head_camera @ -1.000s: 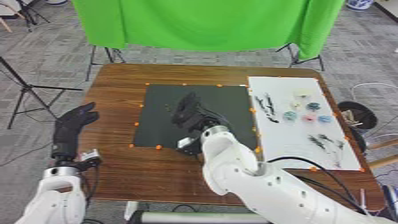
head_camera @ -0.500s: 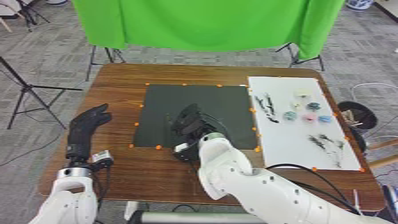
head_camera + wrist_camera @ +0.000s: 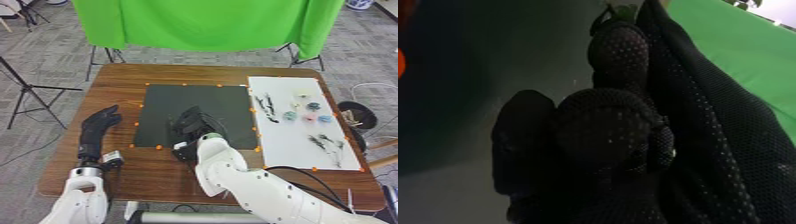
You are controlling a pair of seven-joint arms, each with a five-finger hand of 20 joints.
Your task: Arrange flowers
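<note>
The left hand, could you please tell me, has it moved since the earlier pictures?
Yes, in the head view the left hand has shifted to the right, closer to the dark mat.

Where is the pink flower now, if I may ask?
In the head view, the pink flower lies on the white sheet at the right, between the teal flower and the light blue flower.
</note>
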